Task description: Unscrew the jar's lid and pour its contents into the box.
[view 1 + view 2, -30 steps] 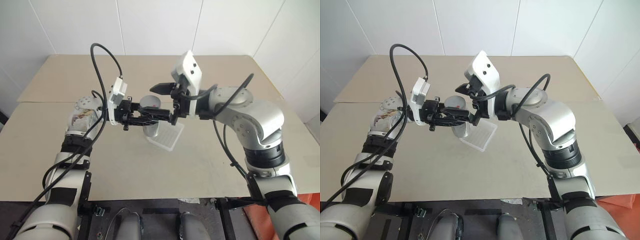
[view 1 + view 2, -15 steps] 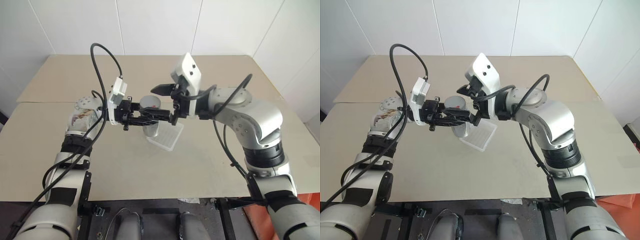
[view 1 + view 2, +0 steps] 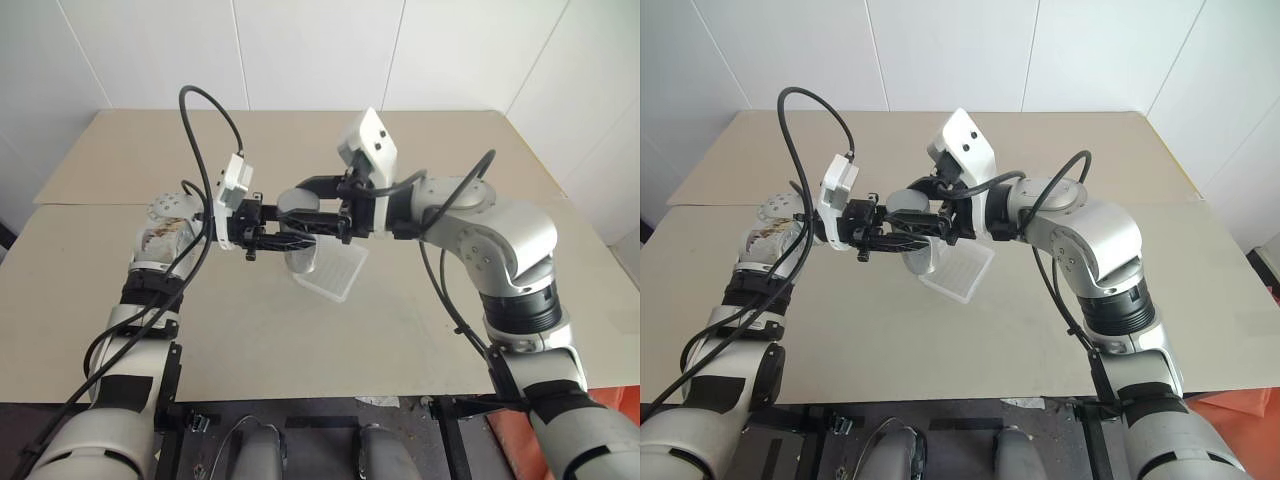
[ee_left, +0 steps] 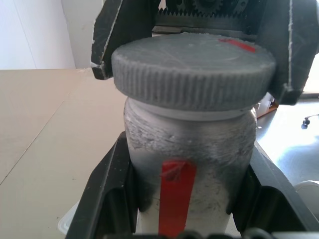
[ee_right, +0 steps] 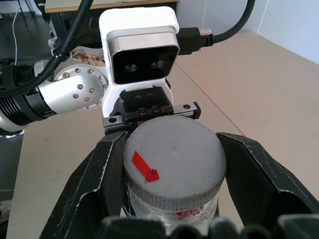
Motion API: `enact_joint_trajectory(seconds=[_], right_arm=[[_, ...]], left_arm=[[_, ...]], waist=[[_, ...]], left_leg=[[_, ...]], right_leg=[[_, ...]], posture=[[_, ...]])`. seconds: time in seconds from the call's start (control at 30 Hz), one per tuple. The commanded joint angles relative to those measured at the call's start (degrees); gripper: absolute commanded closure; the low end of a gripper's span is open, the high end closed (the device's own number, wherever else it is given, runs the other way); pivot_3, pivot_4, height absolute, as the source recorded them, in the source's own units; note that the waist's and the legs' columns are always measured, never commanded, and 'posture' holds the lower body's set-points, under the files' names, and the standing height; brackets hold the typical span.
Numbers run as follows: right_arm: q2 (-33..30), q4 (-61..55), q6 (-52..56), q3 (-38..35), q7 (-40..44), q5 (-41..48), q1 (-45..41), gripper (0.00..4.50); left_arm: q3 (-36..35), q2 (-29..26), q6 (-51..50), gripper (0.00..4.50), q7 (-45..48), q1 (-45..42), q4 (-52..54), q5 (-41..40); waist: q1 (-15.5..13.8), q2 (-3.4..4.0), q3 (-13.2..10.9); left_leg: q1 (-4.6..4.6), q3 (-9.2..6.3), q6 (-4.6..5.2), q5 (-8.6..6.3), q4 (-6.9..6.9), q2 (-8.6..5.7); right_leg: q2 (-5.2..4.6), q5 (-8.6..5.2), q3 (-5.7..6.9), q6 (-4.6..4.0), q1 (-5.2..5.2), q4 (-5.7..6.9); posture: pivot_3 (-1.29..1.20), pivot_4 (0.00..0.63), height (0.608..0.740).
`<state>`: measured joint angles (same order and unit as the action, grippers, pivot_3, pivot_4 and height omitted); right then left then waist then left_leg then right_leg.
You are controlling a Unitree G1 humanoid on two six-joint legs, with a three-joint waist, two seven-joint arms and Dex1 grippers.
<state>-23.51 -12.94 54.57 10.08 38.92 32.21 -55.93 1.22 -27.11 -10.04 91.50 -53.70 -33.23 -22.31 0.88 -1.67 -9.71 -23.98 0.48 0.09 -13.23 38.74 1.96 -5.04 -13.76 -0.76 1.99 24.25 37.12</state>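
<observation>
Jar [image 4: 189, 144]: held upright above the desk [image 3: 300, 360], over the near-left corner of the box [image 3: 333, 272].
Left claw [image 4: 187, 199]: clamped on the jar body, fingers on both sides, red mark facing the wrist camera.
Lid [image 5: 173, 167]: seated on the jar, red mark on top.
Right claw [image 5: 174, 169]: closed around the lid rim.
Box: flat on the desk, below the claws.

Jar [image 4: 189, 144] contents unreadable; box [image 3: 335, 272] partly hidden behind jar.
</observation>
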Motion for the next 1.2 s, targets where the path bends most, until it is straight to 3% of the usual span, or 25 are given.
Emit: enact_joint_trajectory(seconds=[0.03,0.27,0.43,0.53,0.7,0.87,0.9,1.1,1.2], right_arm=[[-0.9,0.1,-0.1,-5.0,0.0,1.2,-3.0,1.74],[-8.4,2.9,-3.1,-10.2,-0.5,-2.0,-1.7,1.74],[-14.7,0.8,-9.7,-9.7,-3.9,-10.6,13.0,1.74],[-14.3,2.1,-11.3,-11.1,-7.7,-13.9,23.3,1.74],[-12.8,3.8,-14.3,-11.1,-8.2,-15.3,33.3,1.74],[-15.1,1.0,-10.7,-10.7,-3.8,-13.4,36.3,0.08],[-16.4,-1.3,-9.3,-11.7,-1.9,-11.5,36.2,0.03],[-21.4,-11.2,5.6,-20.6,4.1,5.1,29.7,0.03],[-22.7,-12.9,10.1,-20.3,5.0,9.6,26.3,0.03]], left_arm=[[-0.4,-0.7,0.7,2.55,0.7,0.3,2.1,-0.5],[-1.0,-1.0,0.4,2.55,-0.2,1.0,2.9,-0.7],[-2.5,-1.5,0.4,2.55,-2.5,1.2,3.4,-1.2],[-3.7,-1.8,0.3,2.55,-4.4,1.5,3.9,-1.5],[-4.3,-1.6,0.6,2.55,-6.7,1.9,4.1,-1.3],[-3.9,-1.0,2.4,2.55,-9.1,2.3,4.5,-0.3],[-3.7,-0.9,3.8,2.55,-10.5,2.3,4.5,0.8],[1.0,1.6,30.4,2.55,-32.3,0.0,-0.8,19.5],[9.4,-1.5,52.8,2.55,-54.2,-5.4,-9.0,41.9]], waist=[[0.0,0.0,0.0],[-0.2,0.0,0.0],[-0.4,-0.01,0.0],[-0.2,-0.01,0.0],[0.2,0.0,0.0],[0.1,0.0,0.0],[0.0,0.0,0.0],[-0.5,0.0,0.0],[-1.1,-0.04,0.0]], left_leg=[[0.0,0.0,0.0,0.0,0.0,0.0],[-0.05,-0.01,0.0,0.0,-0.01,0.0],[-0.17,-0.09,0.01,-0.01,0.02,-0.04],[-0.22,-0.09,0.02,-0.01,0.04,-0.06],[-0.14,-0.05,0.02,-0.01,0.06,-0.06],[-0.07,-0.06,0.02,-0.01,0.06,-0.06],[-0.07,-0.06,0.02,-0.01,0.06,-0.06],[-0.04,-0.11,0.02,-0.01,0.08,-0.06],[-0.01,-0.14,0.02,-0.01,0.06,-0.07]], right_leg=[[0.0,0.0,0.0,0.0,0.0,0.0],[-0.01,0.0,0.03,0.0,0.0,0.0],[-0.05,0.01,0.11,0.03,-0.02,-0.04],[-0.06,0.02,0.09,0.03,0.06,-0.02],[-0.05,0.02,0.02,0.03,0.05,-0.1],[-0.03,0.01,0.01,0.04,-0.02,-0.11],[-0.03,0.01,0.01,0.04,-0.02,-0.12],[-0.04,0.01,0.05,0.04,-0.12,-0.15],[-0.05,0.03,0.09,0.04,-0.18,-0.24]], posture=[[0.0,0.15,0.74],[0.0,0.15,0.74],[0.0,0.15,0.74],[0.0,0.15,0.74],[0.0,0.15,0.74],[0.0,0.15,0.74],[0.0,0.15,0.74],[0.0,0.15,0.74],[0.0,0.15,0.74]])
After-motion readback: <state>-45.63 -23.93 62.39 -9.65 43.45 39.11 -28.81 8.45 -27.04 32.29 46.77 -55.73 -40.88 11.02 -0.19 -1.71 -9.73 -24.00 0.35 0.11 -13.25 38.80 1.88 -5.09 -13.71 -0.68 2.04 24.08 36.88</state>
